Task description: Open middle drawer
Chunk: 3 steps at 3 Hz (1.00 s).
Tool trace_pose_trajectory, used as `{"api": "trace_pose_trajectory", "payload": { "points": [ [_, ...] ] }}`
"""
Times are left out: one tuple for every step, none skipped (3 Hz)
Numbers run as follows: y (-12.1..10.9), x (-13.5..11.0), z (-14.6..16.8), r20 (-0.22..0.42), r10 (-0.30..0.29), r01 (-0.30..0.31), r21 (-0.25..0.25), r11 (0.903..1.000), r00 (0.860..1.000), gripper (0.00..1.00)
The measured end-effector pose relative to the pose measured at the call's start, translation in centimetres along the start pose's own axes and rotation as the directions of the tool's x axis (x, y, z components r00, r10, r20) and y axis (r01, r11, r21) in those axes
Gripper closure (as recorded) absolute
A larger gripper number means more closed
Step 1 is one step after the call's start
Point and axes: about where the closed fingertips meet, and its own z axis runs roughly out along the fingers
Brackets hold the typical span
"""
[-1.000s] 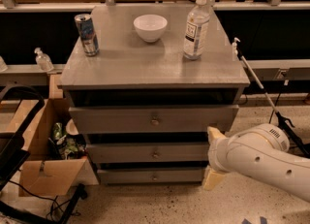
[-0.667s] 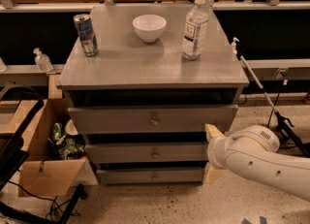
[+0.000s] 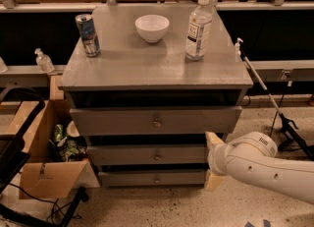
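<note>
The grey cabinet (image 3: pixel 122 69) has three drawers. The middle drawer (image 3: pixel 127 155) has a medium-height front with a small round knob (image 3: pixel 157 156) and sits closed between the taller top drawer (image 3: pixel 113 121) and the narrow bottom drawer (image 3: pixel 132 177). My gripper (image 3: pixel 212 159) is at the right end of the middle drawer's front, well right of the knob. Its two cream fingertips (image 3: pixel 214 139) stand one above the other, wide apart, holding nothing. The white arm (image 3: pixel 265 167) comes in from the lower right.
On the cabinet top stand a can (image 3: pixel 88 35), a white bowl (image 3: pixel 152 27) and a water bottle (image 3: pixel 198 26). A cardboard box (image 3: pixel 46 177) with rubbish sits on the floor to the left. A reacher stick (image 3: pixel 260 81) leans at the right. A black frame (image 3: pixel 14 142) stands at far left.
The arm and gripper have shifted slightly left, closer to the right end of the drawers. The drawers have not moved.
</note>
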Motion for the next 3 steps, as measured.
{"api": "trace_pose_trajectory", "payload": {
  "points": [
    [1.8, 0.3, 2.9, 0.014, -0.059, 0.059, -0.036, 0.9976, 0.998, 0.0],
    [2.2, -0.1, 5.1, 0.04, -0.105, 0.106, -0.032, 0.9938, 0.994, 0.0],
    [2.0, -0.2, 5.6, 0.035, -0.124, 0.126, -0.037, 0.9914, 0.992, 0.0]
  ]
}}
